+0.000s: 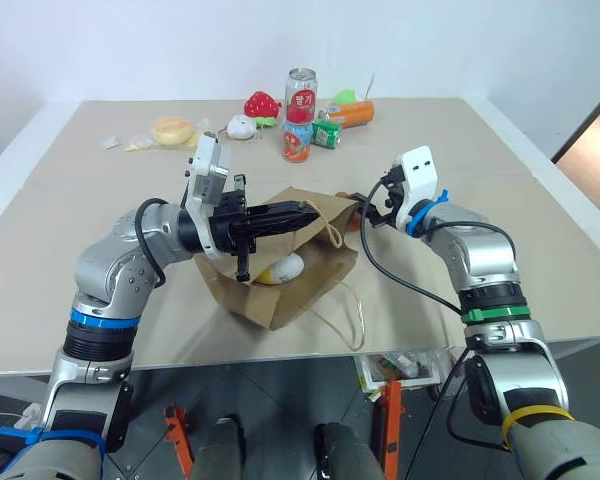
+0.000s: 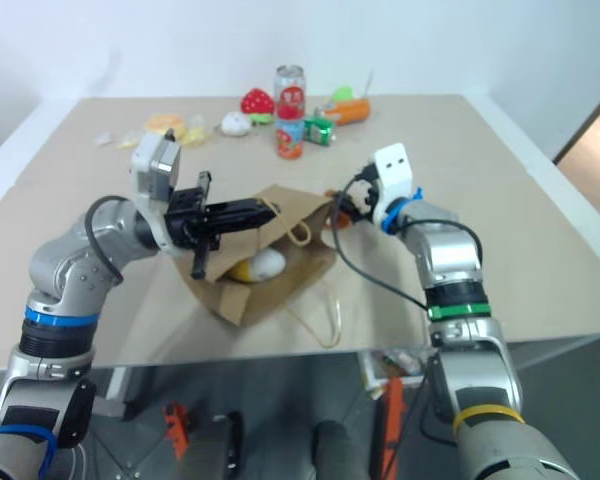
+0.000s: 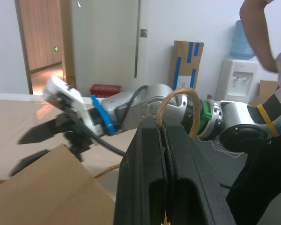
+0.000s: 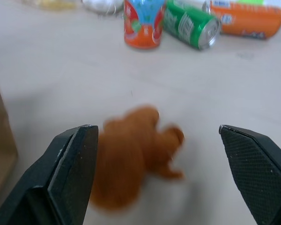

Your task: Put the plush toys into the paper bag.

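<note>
Here, everything placed against the paper bag (image 1: 280, 275), lying on its side near the front edge of the table (image 1: 540, 230) with its mouth held up.

Far left of the bag, toward the back of the table: a clear packet (image 1: 110, 142) and a yellow bun-like toy (image 1: 172, 130). Just right of those, still behind the bag: a small white round toy (image 1: 242, 126) and a red strawberry toy (image 1: 263, 103).

Left fingers (image 1: 305, 213) reaching across the bag's top edge, clamped fully shut on one tan cord handle (image 3: 178, 105), the loop rising between the black pads in the left wrist view. Inside the bag, below those fingers: the yellow and white egg toy (image 1: 283, 268), resting in the open mouth. Second cord handle (image 1: 352, 310) trailing loose from the bag toward the front edge of the table.

Behind the bag, well apart: a tall pink can (image 1: 301, 88) standing upright, an orange and blue cup (image 1: 297, 141) in front of it, a green can (image 1: 326, 134) on its side, and an orange bottle (image 1: 351, 114) lying flat.

Right of the bag's mouth, just beside it: the brown furry toy (image 4: 131, 161) on the table, blurred. Right fingers (image 4: 164, 176) spread wide, holding nothing, one on either side of the brown toy in the right wrist view and apart from it.
</note>
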Robot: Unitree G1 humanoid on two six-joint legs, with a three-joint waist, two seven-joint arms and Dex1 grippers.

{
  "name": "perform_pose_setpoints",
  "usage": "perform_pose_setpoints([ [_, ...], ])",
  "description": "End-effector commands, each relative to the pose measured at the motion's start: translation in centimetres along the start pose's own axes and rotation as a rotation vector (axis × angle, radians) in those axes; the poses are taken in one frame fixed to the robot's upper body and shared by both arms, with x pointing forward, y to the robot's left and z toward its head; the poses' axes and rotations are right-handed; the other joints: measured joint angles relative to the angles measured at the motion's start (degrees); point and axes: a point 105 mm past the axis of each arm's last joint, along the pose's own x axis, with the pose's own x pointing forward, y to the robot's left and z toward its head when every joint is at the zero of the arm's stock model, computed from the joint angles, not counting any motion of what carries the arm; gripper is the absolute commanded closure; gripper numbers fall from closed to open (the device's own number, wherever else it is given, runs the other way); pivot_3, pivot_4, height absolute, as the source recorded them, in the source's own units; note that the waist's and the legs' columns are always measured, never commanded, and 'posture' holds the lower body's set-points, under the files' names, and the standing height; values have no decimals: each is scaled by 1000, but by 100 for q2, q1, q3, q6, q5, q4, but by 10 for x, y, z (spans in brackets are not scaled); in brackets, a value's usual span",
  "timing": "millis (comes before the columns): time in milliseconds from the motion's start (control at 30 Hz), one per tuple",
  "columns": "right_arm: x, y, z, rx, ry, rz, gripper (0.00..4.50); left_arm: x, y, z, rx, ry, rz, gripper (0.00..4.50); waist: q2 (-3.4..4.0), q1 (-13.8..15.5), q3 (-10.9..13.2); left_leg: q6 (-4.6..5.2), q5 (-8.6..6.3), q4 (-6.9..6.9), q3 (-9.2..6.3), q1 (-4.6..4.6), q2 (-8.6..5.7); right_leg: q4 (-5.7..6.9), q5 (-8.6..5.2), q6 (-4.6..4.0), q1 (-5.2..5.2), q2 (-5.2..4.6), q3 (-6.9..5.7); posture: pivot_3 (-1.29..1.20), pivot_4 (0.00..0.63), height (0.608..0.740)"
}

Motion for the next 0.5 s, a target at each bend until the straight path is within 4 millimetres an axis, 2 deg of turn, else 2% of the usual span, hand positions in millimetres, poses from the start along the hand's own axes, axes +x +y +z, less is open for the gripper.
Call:
perform_pose_setpoints([
  [33,7,3,12,-9,-44,-9,35,0,-4,10,53,-19,-6,4500,0,6,0,0,0,0,-1,0,0,0,-1,0,1,0,0,0,150,740],
  [267,19,19,-24,-13,73,2,35,1,-4,10,51,-21,-7,4500,1,-6,0,1,0,3,-1,3,0,1,0,-18,1,0,1,0,150,740],
  [400,24,25,-37,-3,115,4,35,1,-3,10,51,-19,-4,4500,1,-9,1,1,1,4,0,7,1,4,3,-20,2,2,1,0,150,740],
  [500,26,25,-40,-3,123,-9,717,1,-3,11,52,-19,-1,4500,1,-10,0,1,1,4,0,7,0,4,2,-20,4,2,1,0,150,740],
])
